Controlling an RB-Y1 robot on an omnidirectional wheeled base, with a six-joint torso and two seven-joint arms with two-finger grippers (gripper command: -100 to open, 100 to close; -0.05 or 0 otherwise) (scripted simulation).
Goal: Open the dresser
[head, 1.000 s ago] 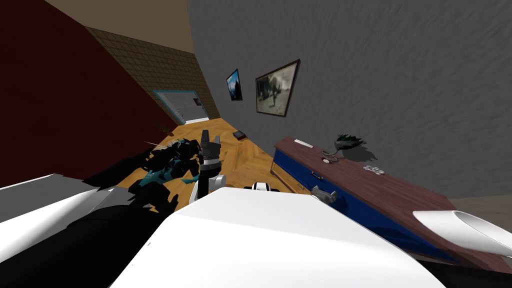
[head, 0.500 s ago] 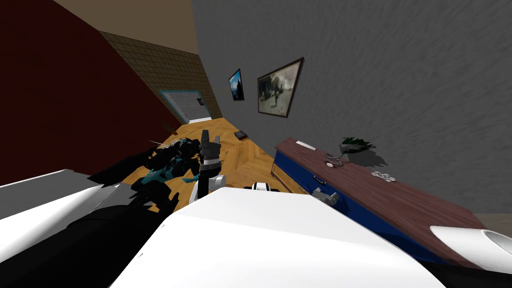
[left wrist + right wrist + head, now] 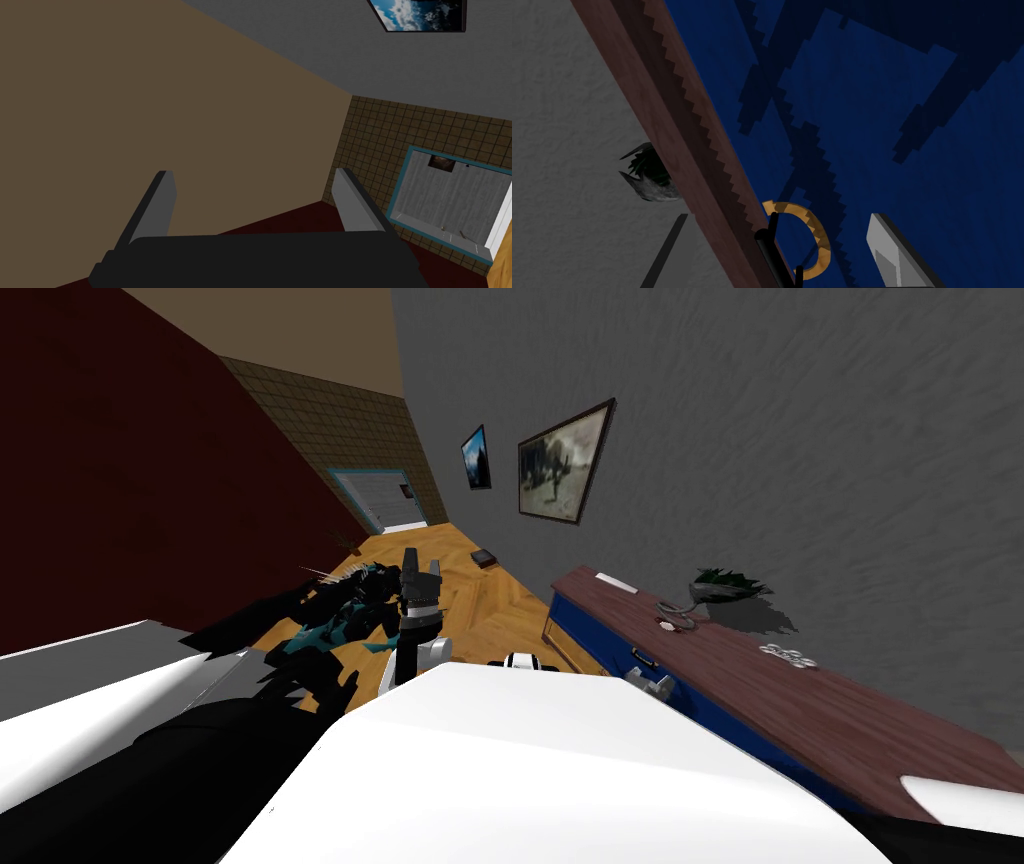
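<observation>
The dresser [image 3: 700,698] stands along the grey wall to my right, with a deep blue front and a reddish-brown top [image 3: 800,698]. A dark drawer handle [image 3: 645,660] shows on its front. My right gripper [image 3: 655,686] hovers just short of that front, fingers open. In the right wrist view the blue front [image 3: 892,100] is very close. A black bar with a curved tan piece, the handle [image 3: 814,240], lies between the spread fingers of my right gripper [image 3: 779,255]; neither finger touches it. My left gripper [image 3: 420,573] is raised over the floor, and its wrist view shows this left gripper [image 3: 255,200] open and empty.
On the dresser top sit a dark leafy plant [image 3: 730,586], a white card [image 3: 612,580] and small silvery items [image 3: 790,656]. A black and teal heap [image 3: 340,618] lies on the wooden floor to my left. A white object [image 3: 965,791] juts in at the dresser's near end.
The whole head view has swung, so I have turned: dresser and white object slid toward the lower right. The right gripper stays by the dresser front, still open.
</observation>
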